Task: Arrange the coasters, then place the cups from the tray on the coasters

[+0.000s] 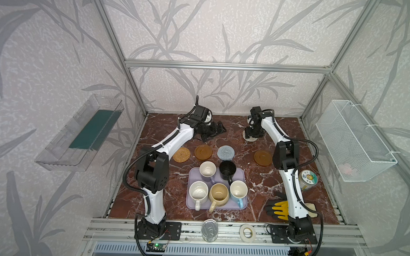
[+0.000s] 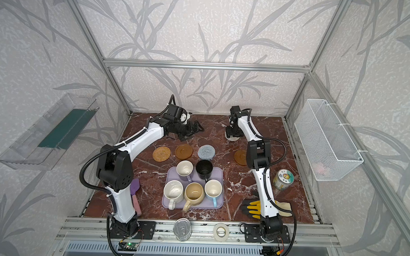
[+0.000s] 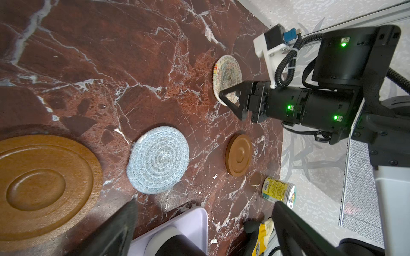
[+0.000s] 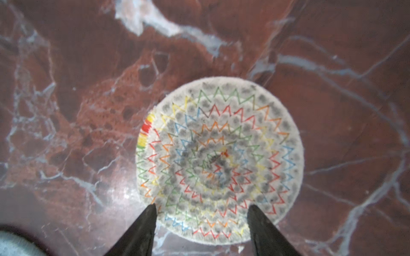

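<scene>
Five cups stand on the lavender tray (image 1: 194, 176): lavender (image 1: 207, 169), black (image 1: 227, 169), speckled white (image 1: 198, 191), beige (image 1: 219, 192), light blue (image 1: 238, 190). Behind it lie a rattan coaster (image 1: 181, 154), a brown wooden one (image 1: 203, 152), a grey-blue braided one (image 1: 226, 152) and a second wooden one (image 1: 263, 158). Farther back my right gripper (image 4: 202, 207) points down, jaws apart, tips at the near edge of the cream coaster (image 4: 219, 155) with coloured zigzag stitching. My left gripper (image 1: 216, 133) hovers open and empty at the back left.
A tin with a green-yellow label (image 1: 309, 179) and a black-and-yellow glove (image 1: 278, 208) lie right of the tray. A silver can (image 1: 209, 229) and a tape roll (image 1: 247, 232) sit on the front rail. A wire basket (image 1: 353, 143) hangs on the right wall.
</scene>
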